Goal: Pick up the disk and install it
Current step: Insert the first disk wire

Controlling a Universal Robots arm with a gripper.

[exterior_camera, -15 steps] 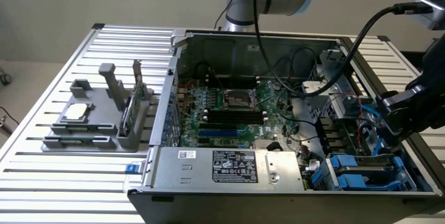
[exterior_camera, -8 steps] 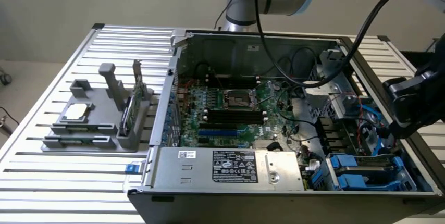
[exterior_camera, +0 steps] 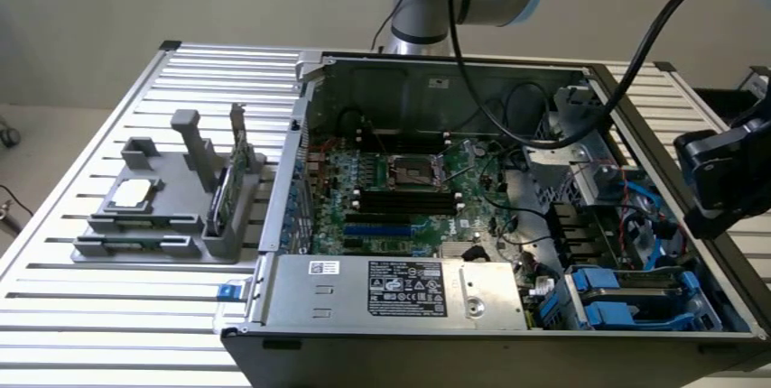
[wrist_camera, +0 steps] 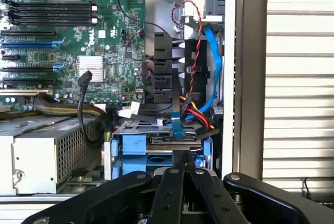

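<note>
We find the disk (wrist_camera: pixel 167 143) seated in the drive bay at the near corner of the computer case (exterior_camera: pixel 301 126), on the exterior view's right, beside the power supply (exterior_camera: pixel 398 289), with cables (wrist_camera: pixel 177 122) reaching it. The gripper (wrist_camera: pixel 182 157) hovers close to it, jaws pressed together on nothing. We judge the disk rigid, fairly heavy and shock-sensitive. We recommend gripping the blue carrier (wrist_camera: pixel 128 148) by its side rails, not by the connector edge.

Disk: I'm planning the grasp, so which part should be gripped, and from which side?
Likely the blue carrier by its two sides, coming from above: the disk lies flat in the case's corner bay, walls close beside it, cables crossing one end.
</note>
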